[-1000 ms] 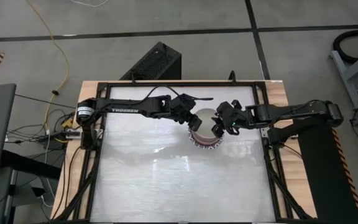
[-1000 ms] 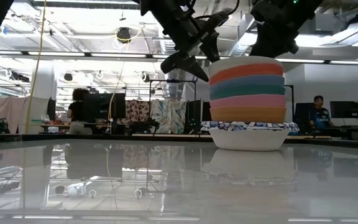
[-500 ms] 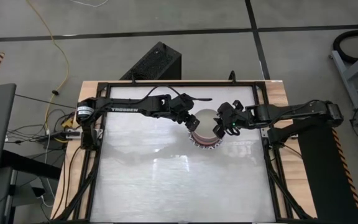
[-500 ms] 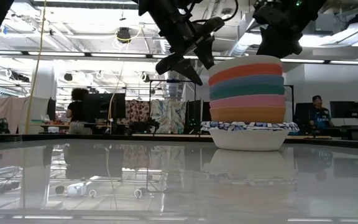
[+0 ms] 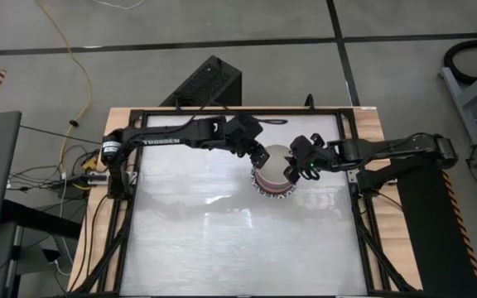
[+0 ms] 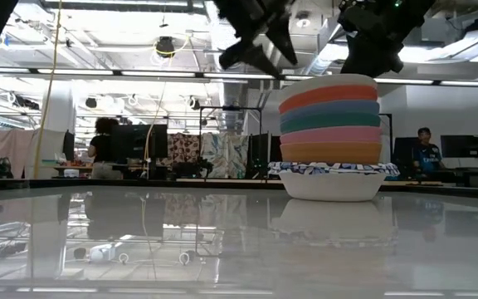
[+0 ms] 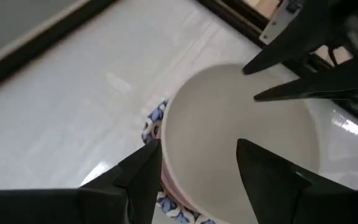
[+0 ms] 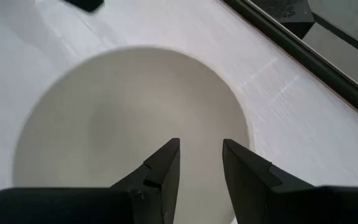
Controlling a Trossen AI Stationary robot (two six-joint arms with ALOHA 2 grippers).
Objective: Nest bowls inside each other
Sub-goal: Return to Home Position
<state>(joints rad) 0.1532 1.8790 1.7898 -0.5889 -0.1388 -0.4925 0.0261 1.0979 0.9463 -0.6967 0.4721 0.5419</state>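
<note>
The bowls stand nested in one stack (image 6: 330, 133) on the white table, toward its far right. A cream bowl (image 5: 273, 159) is on top. Below it come red, blue, dark green, pink and orange bowls, then a white bowl with a blue-patterned rim (image 6: 334, 169) resting on the table. My left gripper (image 6: 258, 60) hangs open above and left of the stack's top; the left wrist view (image 7: 199, 144) looks down into the cream bowl (image 7: 241, 124). My right gripper (image 6: 372, 66) is open over the cream bowl's right rim (image 8: 244, 134). My right gripper points slanting down from the table's right over the cream bowl's right rim. Both fingertips (image 8: 174, 146) show above the bowl's inside. I cannot tell whether a fingertip touches the rim.
A black frame (image 5: 222, 112) runs round the white table top. The near half of the table (image 5: 238, 248) lies bare in front of the stack. People and monitors show in the room behind the table in the low view.
My left gripper has risen from beside the stack's upper left to above the level of its top, rolling a little, and has stayed open. The stack and my right gripper have kept still.
</note>
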